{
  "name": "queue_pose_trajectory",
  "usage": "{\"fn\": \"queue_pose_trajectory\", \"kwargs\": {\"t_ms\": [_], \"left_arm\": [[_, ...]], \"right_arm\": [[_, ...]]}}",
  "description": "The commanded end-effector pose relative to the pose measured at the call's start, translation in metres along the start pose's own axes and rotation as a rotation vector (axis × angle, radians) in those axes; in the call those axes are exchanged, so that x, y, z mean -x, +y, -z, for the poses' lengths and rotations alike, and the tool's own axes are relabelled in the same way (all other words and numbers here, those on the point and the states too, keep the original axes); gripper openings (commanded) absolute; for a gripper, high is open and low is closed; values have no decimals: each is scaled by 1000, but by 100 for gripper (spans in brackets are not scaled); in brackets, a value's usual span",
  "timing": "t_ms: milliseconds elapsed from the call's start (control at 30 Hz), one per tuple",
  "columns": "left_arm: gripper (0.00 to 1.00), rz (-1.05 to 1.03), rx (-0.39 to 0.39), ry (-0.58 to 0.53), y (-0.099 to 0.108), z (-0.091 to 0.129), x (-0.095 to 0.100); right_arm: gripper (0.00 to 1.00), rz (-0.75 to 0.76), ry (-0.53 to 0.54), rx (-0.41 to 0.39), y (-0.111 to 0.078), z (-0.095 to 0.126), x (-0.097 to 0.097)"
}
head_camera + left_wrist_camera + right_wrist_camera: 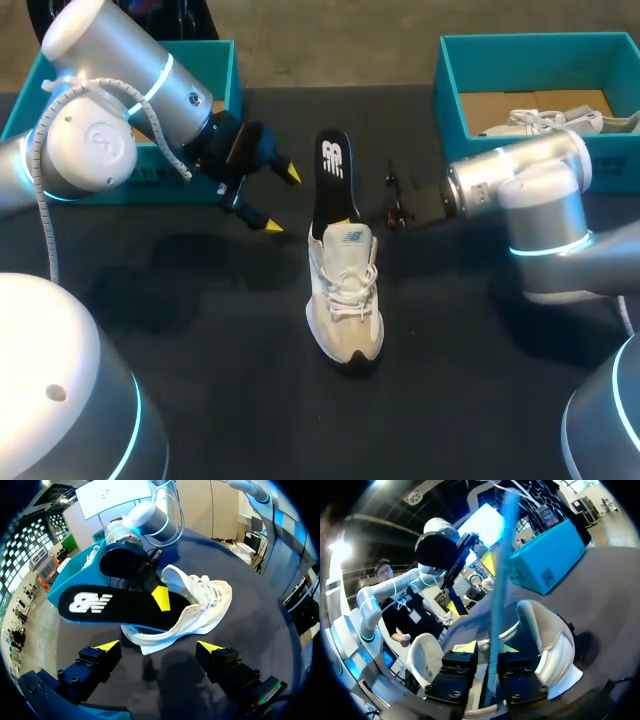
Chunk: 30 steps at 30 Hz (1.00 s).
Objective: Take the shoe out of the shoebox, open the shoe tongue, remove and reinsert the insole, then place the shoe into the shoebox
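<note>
Item: shoe (345, 300), pale lace-up sneaker, standing upright on its sole on the dark counter (200, 350), outside both boxes, laces up. It lies ahead of the left fingers (95, 660) and is not touched by them, and it sits directly beneath and ahead of the right fingers (462, 667). Item: insole (332, 175), black with a white mark and a blue edge. One end is lodged in the shoe's heel opening, and the rest rises out past the heel at a slant, clear of the counter. Right fingers: parted slightly around the insole, its thin edge running up between the two yellow tips; one tip shows against the insole's black face in the left wrist view, just above the heel collar. Left fingers: spread wide, nothing between them, hanging above the counter beside the insole's free end and apart from it. Item: left shoebox (228, 75), teal, behind the left fingers, contents hidden by the arm. Item: right shoebox (450, 100), teal, open, well beyond the right fingers, holding a second shoe (545, 120), also pale.
</note>
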<state>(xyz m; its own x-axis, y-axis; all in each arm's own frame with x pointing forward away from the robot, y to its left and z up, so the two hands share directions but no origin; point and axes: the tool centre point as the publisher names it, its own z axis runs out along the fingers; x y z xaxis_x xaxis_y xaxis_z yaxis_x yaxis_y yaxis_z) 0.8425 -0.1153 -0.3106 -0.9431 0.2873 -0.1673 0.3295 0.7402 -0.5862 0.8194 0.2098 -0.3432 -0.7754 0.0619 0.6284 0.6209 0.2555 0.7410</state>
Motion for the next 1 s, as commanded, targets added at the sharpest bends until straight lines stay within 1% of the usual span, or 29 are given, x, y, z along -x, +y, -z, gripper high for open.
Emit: {"fn": "queue_pose_trajectory", "kwargs": {"t_ms": [33, 100, 233, 300, 367, 533, 733, 1000], "left_arm": [[100, 0, 4, 0, 0, 0, -1], [100, 0, 4, 0, 0, 0, -1], [100, 0, 4, 0, 0, 0, -1], [100, 0, 4, 0, 0, 0, -1], [100, 0, 4, 0, 0, 0, -1], [100, 0, 4, 0, 0, 0, -1], [100, 0, 4, 0, 0, 0, -1], [100, 0, 4, 0, 0, 0, -1]], "right_arm": [[32, 11, -24, -11, 10, 5, -11], [32, 23, -29, -14, 14, 6, -11], [28, 37, -28, -19, 19, 6, -9], [18, 41, -24, -28, 21, 6, -7], [0, 38, -16, -36, 21, 5, -4], [0, 11, 2, -59, 16, 7, 0], [0, -34, 21, -95, 4, 6, 2], [0, -76, 26, -116, -8, 6, -9]]}}
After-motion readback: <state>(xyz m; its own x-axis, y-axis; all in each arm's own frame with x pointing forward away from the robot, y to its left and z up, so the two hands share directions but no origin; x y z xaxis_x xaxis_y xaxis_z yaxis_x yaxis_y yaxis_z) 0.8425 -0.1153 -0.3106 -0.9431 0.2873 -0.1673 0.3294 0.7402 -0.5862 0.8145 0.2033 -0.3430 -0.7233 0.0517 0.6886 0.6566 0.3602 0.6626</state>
